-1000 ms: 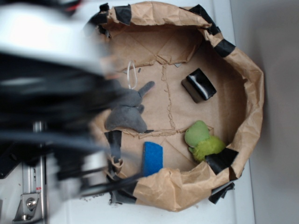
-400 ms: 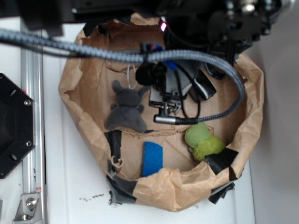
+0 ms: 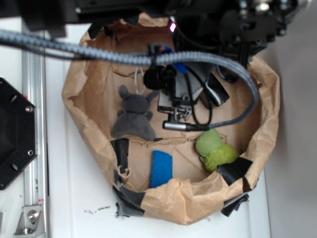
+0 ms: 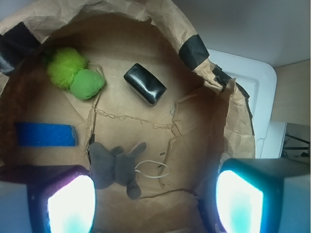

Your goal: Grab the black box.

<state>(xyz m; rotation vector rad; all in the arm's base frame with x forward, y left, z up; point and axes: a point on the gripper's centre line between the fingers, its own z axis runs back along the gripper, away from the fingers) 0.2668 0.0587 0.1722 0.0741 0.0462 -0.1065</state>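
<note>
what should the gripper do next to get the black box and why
Probably move forward and descend over the black box. In the wrist view it lies ahead of the open gripper, untouched on the paper floor, beside the green plush; the fingers hover above the grey plush.

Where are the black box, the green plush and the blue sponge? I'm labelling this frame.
black box [image 4: 145, 83], wrist view, middle of its glossy top face.
green plush [image 4: 86, 83], wrist view, its darker green lobe.
blue sponge [image 3: 161, 168], exterior view, centre of its flat face.
</note>
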